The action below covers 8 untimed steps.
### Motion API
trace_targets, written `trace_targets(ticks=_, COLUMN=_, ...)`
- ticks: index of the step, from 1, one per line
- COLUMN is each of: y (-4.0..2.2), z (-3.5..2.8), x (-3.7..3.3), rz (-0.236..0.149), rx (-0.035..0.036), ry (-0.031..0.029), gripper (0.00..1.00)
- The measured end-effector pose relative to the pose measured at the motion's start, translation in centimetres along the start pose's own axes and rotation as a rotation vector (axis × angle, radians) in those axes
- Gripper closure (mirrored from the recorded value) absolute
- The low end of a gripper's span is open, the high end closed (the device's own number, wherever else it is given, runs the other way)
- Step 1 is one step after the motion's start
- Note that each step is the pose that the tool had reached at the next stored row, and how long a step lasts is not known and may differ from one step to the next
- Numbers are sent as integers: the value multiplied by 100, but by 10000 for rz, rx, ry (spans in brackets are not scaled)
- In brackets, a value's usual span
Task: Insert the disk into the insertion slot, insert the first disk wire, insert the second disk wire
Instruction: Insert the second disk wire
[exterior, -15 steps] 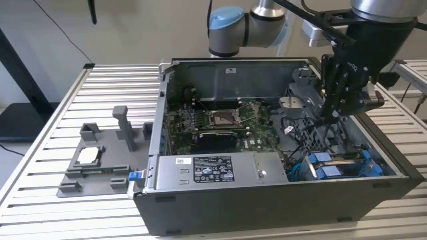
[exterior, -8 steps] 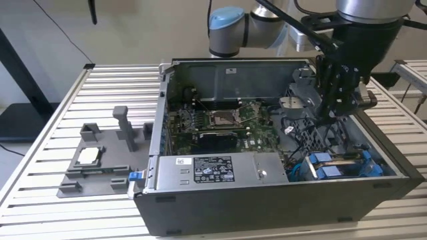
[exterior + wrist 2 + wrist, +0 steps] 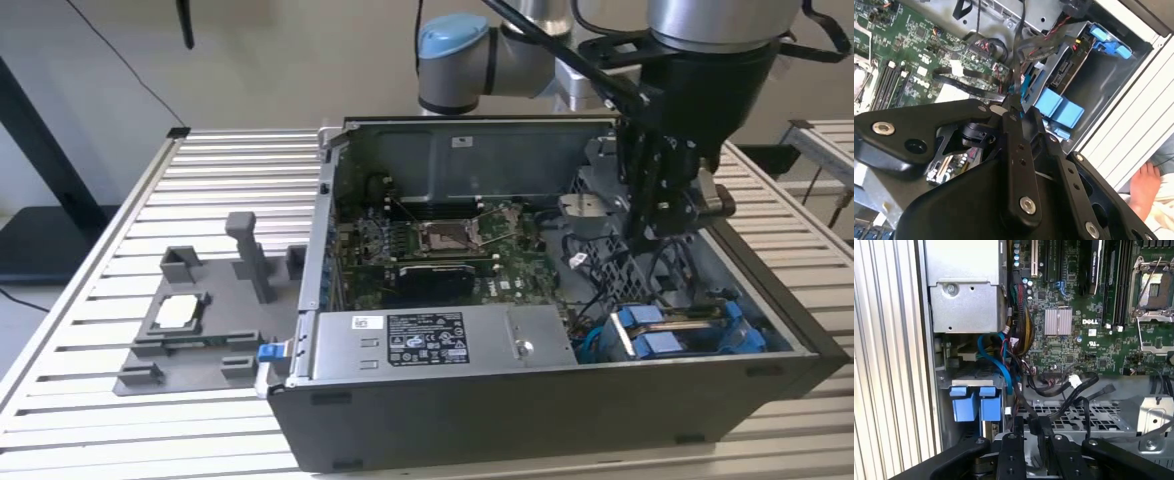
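Disk (image 3: 976,402) seated; gripper (image 3: 1030,434) pinched narrow on black disk wire (image 3: 1021,410). Risk: snagging on neighbouring cable bundle (image 3: 1021,335), skewing connector, missing the disk's port.

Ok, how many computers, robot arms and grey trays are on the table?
computer: 1
robot arm: 1
grey tray: 1
Total: 3

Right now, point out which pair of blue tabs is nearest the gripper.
The blue pair right beside the gripper; the other pair sits by the case corner.
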<state>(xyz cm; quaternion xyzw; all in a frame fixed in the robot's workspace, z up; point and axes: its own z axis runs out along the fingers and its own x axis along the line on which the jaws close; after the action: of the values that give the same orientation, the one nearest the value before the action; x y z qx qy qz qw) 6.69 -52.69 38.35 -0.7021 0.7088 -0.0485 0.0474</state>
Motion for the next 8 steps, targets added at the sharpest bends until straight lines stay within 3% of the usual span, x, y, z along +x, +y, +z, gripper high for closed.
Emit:
trace_targets(ticks=3, y=21, z=16, x=-8, rz=-162, rx=9, ry=60, gripper=73)
trace_targets(ticks=8, y=64, z=42, x=-25, rz=-327, rx=161, ry=60, gripper=73)
